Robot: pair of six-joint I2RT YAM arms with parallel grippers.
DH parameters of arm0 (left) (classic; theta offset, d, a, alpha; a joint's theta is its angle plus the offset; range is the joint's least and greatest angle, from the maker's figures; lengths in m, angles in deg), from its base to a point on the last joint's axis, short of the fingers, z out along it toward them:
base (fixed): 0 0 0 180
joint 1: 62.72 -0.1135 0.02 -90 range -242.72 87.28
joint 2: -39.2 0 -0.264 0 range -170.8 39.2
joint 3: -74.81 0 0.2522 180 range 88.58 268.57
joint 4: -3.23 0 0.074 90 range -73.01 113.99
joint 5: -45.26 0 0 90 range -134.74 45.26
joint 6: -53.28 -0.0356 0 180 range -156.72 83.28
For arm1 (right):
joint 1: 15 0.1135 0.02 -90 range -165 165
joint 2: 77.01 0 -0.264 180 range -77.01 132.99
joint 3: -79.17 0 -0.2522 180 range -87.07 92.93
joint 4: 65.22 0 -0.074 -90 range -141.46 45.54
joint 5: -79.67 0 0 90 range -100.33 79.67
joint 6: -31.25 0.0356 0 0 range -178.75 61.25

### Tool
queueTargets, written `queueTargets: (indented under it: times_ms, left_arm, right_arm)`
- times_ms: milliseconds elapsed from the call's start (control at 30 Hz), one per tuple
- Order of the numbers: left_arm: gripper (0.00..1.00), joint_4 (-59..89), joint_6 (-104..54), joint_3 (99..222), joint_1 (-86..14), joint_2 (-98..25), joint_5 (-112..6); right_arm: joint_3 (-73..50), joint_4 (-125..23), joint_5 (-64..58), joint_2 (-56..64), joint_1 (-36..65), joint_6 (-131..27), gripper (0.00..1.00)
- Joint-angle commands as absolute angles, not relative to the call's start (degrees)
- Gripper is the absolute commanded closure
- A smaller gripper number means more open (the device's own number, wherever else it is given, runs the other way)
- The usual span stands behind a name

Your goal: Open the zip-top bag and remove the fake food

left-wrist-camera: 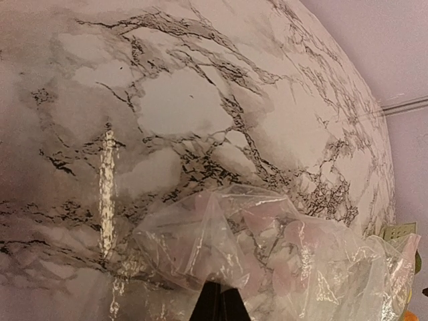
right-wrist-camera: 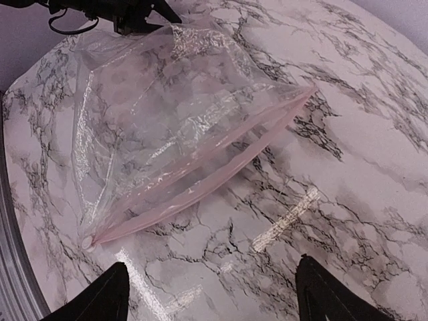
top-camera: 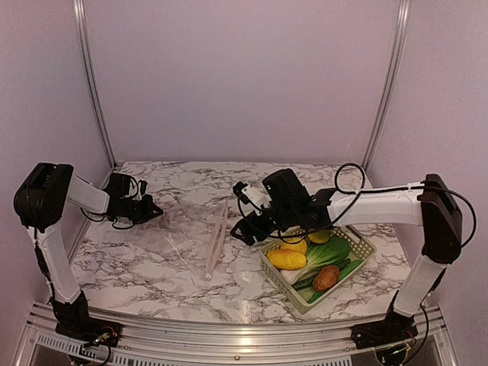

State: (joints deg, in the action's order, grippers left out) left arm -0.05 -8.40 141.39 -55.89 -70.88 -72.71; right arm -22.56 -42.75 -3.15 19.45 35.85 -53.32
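Observation:
The zip-top bag [top-camera: 191, 229] lies on the marble table with its zipper strip [top-camera: 216, 240] toward the right. In the right wrist view the bag [right-wrist-camera: 167, 114] looks empty and the two halves of its zipper strip [right-wrist-camera: 200, 180] stand slightly apart. My left gripper [top-camera: 156, 212] is shut on the bag's left edge; crinkled plastic [left-wrist-camera: 267, 254] bunches right at its closed tips [left-wrist-camera: 217, 294]. Just right of the zipper, my right gripper [top-camera: 240, 232] hovers open over bare table [right-wrist-camera: 210, 294] with nothing in it. The fake food [top-camera: 287, 259] sits in a basket.
The pale lattice basket [top-camera: 368, 245] stands at the right front, holding yellow fruit, a brown potato [top-camera: 326, 277] and green vegetables [top-camera: 333, 250]. Lilac walls with metal posts close the back and sides. A metal rail runs along the near table edge [top-camera: 229, 335].

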Motion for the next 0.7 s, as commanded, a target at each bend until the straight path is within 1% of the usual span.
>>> queueTargets:
  times_ms: [0, 400, 667]
  left_arm:
    - [1.0, -1.75, -7.98, 139.34, -56.12, -67.96, -72.13]
    - [1.0, -4.75, -7.05, 136.66, -56.12, -67.04, -72.02]
    - [1.0, -5.74, -6.44, 136.43, -56.15, -67.14, -71.9]
  right_arm:
    - [-15.5, -47.03, -0.35, 25.72, 34.85, -53.43, 0.18]
    - [3.68, -46.07, -0.63, 42.69, 25.97, -50.2, 0.16]
    - [7.77, -48.94, 10.02, 49.69, 25.06, -46.9, 0.21]
